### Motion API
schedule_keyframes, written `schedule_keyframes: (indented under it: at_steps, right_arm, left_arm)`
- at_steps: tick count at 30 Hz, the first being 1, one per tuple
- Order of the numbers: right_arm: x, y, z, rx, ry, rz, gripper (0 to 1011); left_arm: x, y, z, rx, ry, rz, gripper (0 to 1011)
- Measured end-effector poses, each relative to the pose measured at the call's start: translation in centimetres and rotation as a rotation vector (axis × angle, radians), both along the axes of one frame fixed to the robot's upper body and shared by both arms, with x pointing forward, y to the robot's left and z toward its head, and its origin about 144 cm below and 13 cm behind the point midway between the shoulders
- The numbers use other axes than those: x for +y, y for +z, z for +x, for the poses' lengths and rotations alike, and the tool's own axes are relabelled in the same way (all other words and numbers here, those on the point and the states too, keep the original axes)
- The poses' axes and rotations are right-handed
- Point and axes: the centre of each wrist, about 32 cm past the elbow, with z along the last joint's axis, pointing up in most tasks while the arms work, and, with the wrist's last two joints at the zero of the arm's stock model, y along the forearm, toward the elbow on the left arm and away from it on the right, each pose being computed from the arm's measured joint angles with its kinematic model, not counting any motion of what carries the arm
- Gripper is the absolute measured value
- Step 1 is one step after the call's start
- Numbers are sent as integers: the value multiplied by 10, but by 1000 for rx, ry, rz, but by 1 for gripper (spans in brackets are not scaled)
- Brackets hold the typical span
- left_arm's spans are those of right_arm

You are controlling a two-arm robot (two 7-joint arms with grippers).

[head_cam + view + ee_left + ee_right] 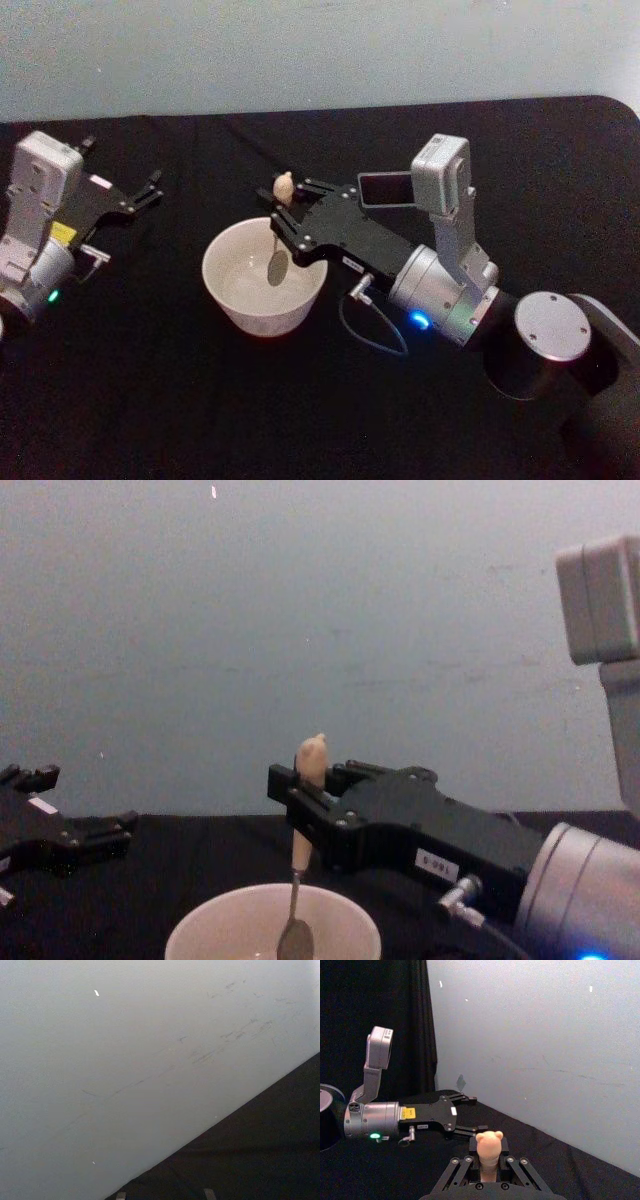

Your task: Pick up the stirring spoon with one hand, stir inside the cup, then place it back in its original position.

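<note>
The cream-white cup stands on the black table, left of centre. My right gripper hovers over the cup's far rim, shut on the stirring spoon's beige handle just below its knob. The spoon hangs upright, with its metal bowl down inside the cup. In the right wrist view the knob sticks up between the fingers. A dark grey box holder sits behind the right arm. My left gripper rests open and holds nothing at the far left.
The black cloth table ends at a pale wall close behind the cup. The right arm's wrist camera rises beside the holder. A grey cable loops under the right wrist. Free room lies in front of the cup.
</note>
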Motion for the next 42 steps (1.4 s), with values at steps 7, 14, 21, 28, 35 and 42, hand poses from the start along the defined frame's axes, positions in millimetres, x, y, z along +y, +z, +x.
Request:
schedule_keyframes:
  at_steps: [7,14,21,28,35,42]
  right_arm:
    - [5,-6,2,-4,-6,10,218]
    - [12,-11,5,-9,-13,8,218]
    - [17,-14,9,-15,-27,1,217]
    - [20,-15,12,-24,-42,-4,218]
    - [17,-17,15,-26,-56,-15,218]
    - [11,-18,11,-23,-54,-22,218]
  left_arm:
    - [0,0,0,0,0,0,1001]
    - [0,0,0,0,0,0,1001]
    - [0,0,0,0,0,0,1001]
    - [0,0,0,0,0,0,1001]
    - [0,0,0,0,0,0,1001]
    - [0,0,0,0,0,0,1001]
